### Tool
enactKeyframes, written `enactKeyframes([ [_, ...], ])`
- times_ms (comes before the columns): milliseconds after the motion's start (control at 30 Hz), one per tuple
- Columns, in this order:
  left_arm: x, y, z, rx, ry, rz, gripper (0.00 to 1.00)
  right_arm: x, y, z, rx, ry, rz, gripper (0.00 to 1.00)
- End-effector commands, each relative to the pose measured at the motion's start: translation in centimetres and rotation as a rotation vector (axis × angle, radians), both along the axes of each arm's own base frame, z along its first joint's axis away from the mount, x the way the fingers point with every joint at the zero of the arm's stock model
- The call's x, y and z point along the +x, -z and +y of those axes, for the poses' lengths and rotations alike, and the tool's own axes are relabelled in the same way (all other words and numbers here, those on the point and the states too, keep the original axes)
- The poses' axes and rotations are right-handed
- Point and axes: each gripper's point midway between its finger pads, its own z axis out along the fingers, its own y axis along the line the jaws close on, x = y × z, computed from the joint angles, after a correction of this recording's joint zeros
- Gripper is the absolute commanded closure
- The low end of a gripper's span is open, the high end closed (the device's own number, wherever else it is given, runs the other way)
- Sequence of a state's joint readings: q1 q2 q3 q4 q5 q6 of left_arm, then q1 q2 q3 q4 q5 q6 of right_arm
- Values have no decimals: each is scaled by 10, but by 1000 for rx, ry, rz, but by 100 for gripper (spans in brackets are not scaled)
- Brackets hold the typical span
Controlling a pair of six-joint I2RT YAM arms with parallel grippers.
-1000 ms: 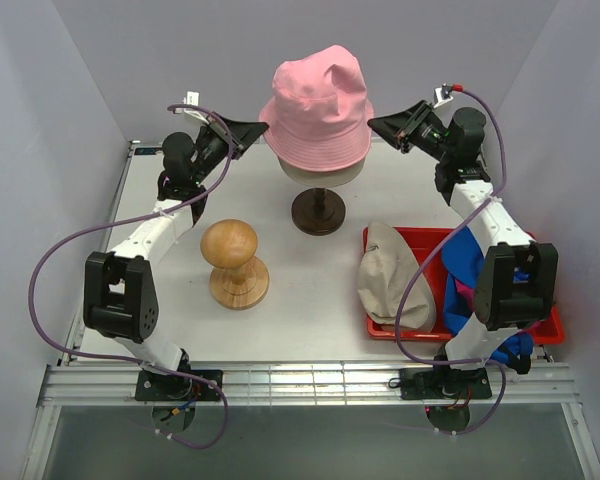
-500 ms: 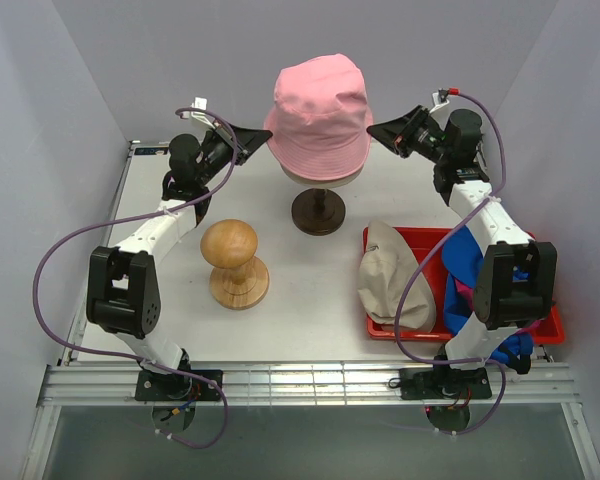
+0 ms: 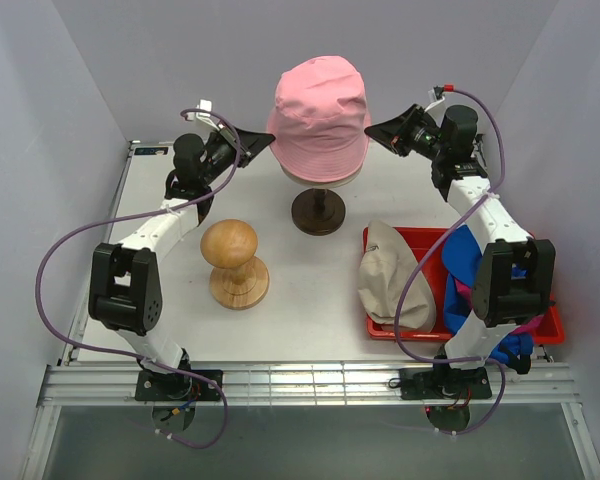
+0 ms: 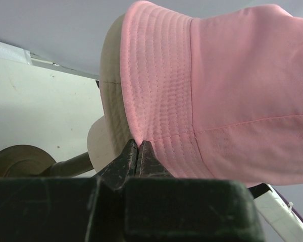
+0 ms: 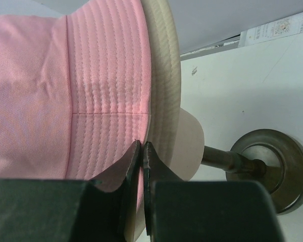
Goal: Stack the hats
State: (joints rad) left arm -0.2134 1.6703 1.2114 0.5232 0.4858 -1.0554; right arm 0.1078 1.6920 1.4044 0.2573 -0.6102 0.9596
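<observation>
Roughly: the light pink bucket hat point(image 3: 318, 115) is sat over the mannequin head point(image 3: 320, 177) at the far middle of the bench point(image 3: 310, 300). Both hands are closed on it. The left hand point(image 3: 263, 137) is clamped on the brim's left edge and the right hand point(image 3: 373, 128) on its right edge. In both wrist views the fingers are seen pressed together with brim fabric at the tips.

The step is judged to be seating this hat down over the beige hat already on the head. To do it well:
- Both sides should be drawn down together and evenly, so the brim is kept level.
- The pull should be kept light, since the head is carried on a thin post and round stand base point(image 3: 318, 212) and could be tipped.
- Release is best left until the crown is felt to bottom out.
- The hands should then be opened outward, not upward, so the fabric is not dragged back off.

Orientation: the pink hat is crown up and opening down, with its crown-to-brim axis close to vertical. No front can be told, as the hat is round.

The remaining hats:
- The other beige bucket hat point(image 3: 393, 275) is lying flattened over the left edge of the red tray point(image 3: 400, 333). Its long axis runs far to near.
- The bright blue brimmed cap point(image 3: 465, 255) and magenta brimmed cap point(image 3: 460, 293) are bunched in the tray under the right arm, and their facing cannot be told.

The wooden hat block point(image 3: 233, 262) is standing apart on the left, untouched.
</observation>
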Motion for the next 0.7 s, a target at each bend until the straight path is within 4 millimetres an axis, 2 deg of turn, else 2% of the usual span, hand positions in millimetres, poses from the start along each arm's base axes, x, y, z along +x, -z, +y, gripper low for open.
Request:
enactKeyframes([
  [0,12,65,14,85,-61,198,100,8,90,-23,-136,83,238,92],
  [100,14,71,14,96,-60,218,100,9,98,-24,-155,84,251,92],
  [167,13,65,13,99,-54,203,100,8,100,-25,-162,83,251,92],
  [333,12,50,12,97,-41,179,100,8,90,-23,-160,77,226,92],
  [467,12,31,10,94,-31,146,100,13,75,-24,-162,79,191,92],
  [600,10,24,10,99,-29,149,100,14,83,-25,-193,76,225,92],
  [667,10,21,10,100,-28,148,100,15,94,-26,-200,75,257,92],
])
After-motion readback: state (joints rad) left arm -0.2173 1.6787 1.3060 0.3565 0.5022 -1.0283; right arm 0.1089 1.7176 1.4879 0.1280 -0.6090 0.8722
